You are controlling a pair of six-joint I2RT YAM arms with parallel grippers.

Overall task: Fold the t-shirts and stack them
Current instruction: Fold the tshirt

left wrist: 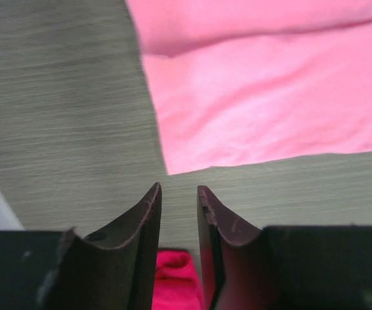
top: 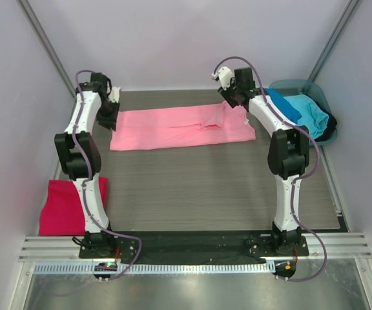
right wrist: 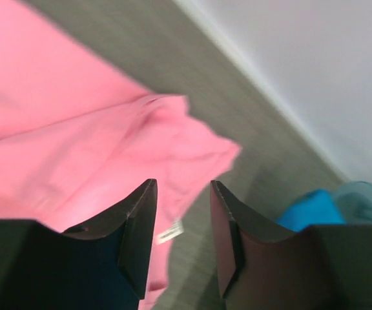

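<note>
Top external view is showing the pink t-shirt (top: pixel 173 128) lying flat across the table's (top: pixel 205 187) far side. Left gripper (left wrist: pixel 178 192) is hovering narrowly parted, right gripper (right wrist: pixel 183 186) gaping wider, both empty.

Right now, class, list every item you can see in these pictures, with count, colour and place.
pink t-shirt: one, light pink, lying flat across the far table.
crimson t-shirt: one, folded, near-left table edge.
blue t-shirt: one, in the tub.
turquoise t-shirt: one, in the tub.
tub: one, grey-teal, far right.
table: one, grey wood-grain.
left arm: one, white and black, jaws parted, empty.
right arm: one, white and black, jaws parted, empty.
</note>
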